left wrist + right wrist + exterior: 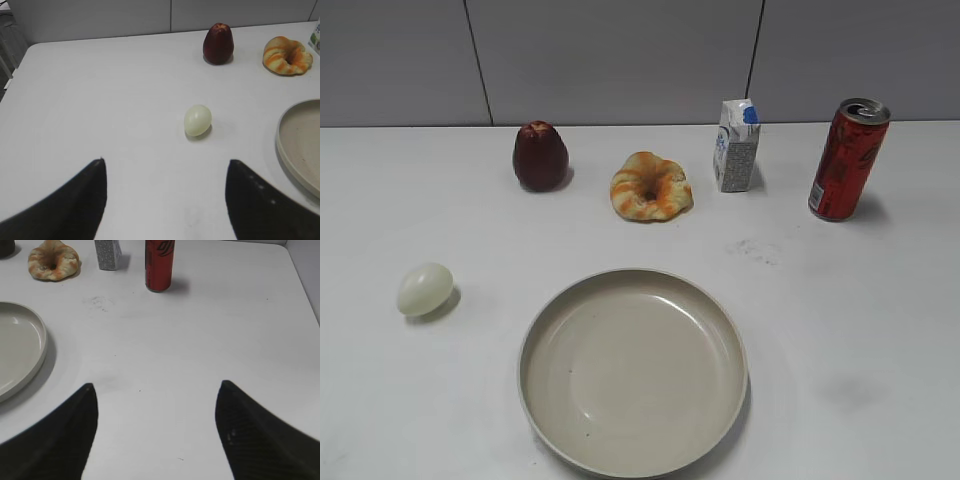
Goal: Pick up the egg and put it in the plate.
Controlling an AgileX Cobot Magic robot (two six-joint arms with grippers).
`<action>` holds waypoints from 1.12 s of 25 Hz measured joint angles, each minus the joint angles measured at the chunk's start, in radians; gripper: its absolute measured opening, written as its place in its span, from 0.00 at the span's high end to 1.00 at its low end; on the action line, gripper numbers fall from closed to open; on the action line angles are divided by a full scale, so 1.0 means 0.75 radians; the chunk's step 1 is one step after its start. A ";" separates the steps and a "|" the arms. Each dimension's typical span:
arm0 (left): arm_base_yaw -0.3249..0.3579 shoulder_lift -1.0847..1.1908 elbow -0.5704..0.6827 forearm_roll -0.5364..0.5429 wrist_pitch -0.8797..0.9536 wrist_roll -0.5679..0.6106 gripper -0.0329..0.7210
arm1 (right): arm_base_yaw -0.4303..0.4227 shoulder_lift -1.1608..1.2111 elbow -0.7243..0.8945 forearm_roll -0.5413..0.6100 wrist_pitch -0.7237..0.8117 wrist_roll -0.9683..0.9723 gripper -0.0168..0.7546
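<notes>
Even, diffuse light from above, bright, no harsh hotspots. Short soft shadows: the pale cream-white oval egg [425, 289] casts down-right, the tall red soda can [847, 159] to its right. Mild sheen on the inner wall of the wide glossy beige dish [633, 372]. Exterior view sharp. Wrist views slightly soft; dark gripper fingers [75, 200] near the lens blurred.
</notes>
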 joint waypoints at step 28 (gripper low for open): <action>0.000 0.366 -0.022 -0.017 -0.044 0.000 0.23 | 0.000 0.000 0.000 0.000 0.000 0.000 0.26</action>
